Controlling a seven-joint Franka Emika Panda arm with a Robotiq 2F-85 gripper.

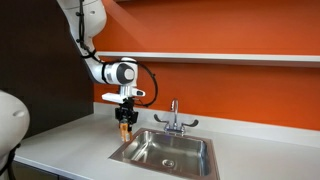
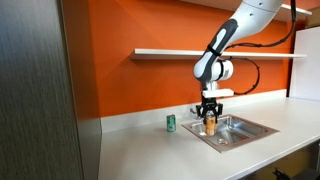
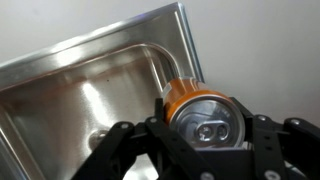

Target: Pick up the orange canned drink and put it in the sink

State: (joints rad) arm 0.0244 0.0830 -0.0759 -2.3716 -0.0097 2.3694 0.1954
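My gripper (image 1: 125,123) is shut on the orange canned drink (image 3: 196,105) and holds it upright in the air. In both exterior views the can (image 1: 125,128) (image 2: 210,126) hangs above the left edge of the sink (image 1: 197,164). The wrist view looks down on the can's silvery top, with the steel basin (image 3: 80,100) and its round drain spreading to the left. The sink (image 2: 252,130) also shows in an exterior view, right of the gripper (image 2: 210,121).
A green can (image 2: 171,123) stands on the white counter left of the gripper. A chrome two-handled faucet (image 1: 174,118) rises behind the basin. An orange wall with a white shelf (image 2: 180,52) runs behind. A dark cabinet panel (image 2: 40,90) stands at the counter's end.
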